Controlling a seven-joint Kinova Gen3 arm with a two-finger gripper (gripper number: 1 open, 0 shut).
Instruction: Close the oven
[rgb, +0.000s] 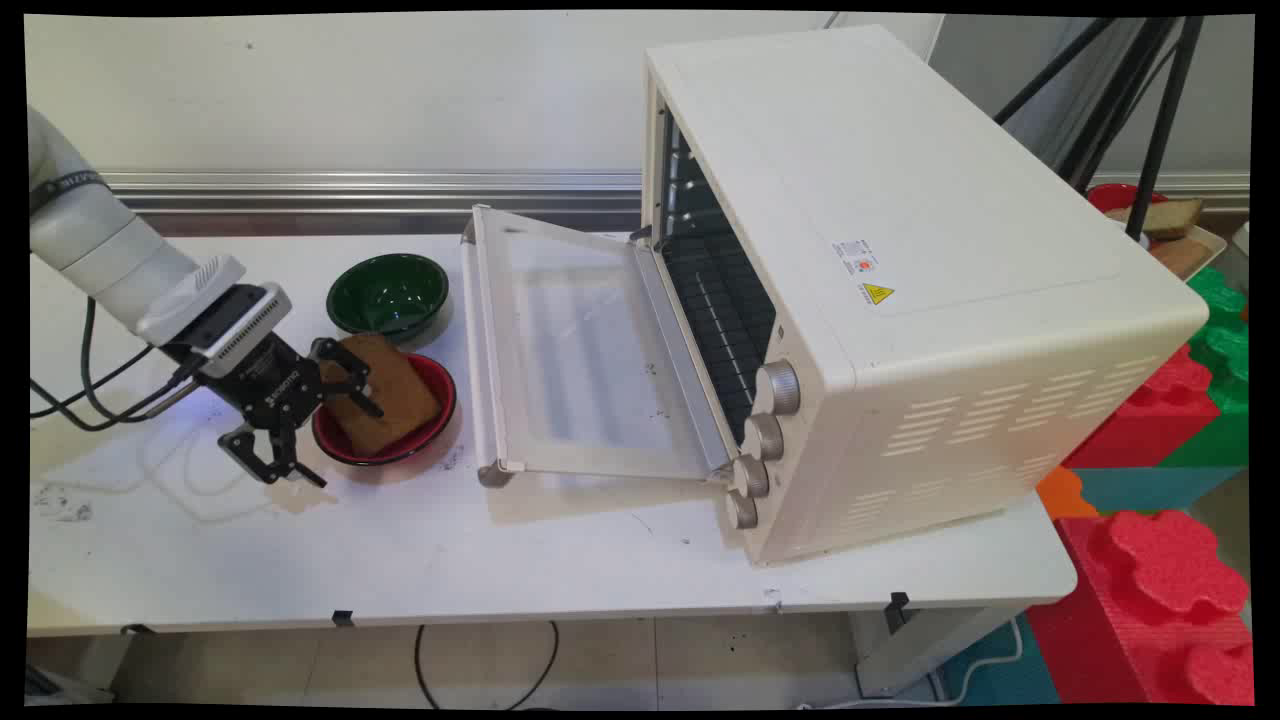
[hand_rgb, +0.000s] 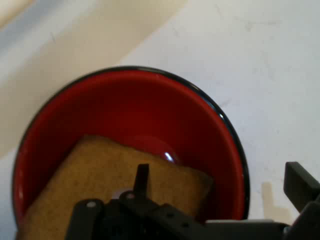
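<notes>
Yellow warning label (rgb: 878, 294) on oven (rgb: 900, 280), text unreadable. End effector (rgb: 325, 425) low over desk (rgb: 600, 560), spread open, straddling red bowl (rgb: 425, 440) rim; bread slice (rgb: 385, 395) inside bowl, beside green bowl (rgb: 388, 293).

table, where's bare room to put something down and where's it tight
Bare room: the table's near strip in front of the open oven door, and the near left corner. Crowded: the left middle, where the hand sits open over the bread in the red bowl, with the green bowl just behind.
</notes>
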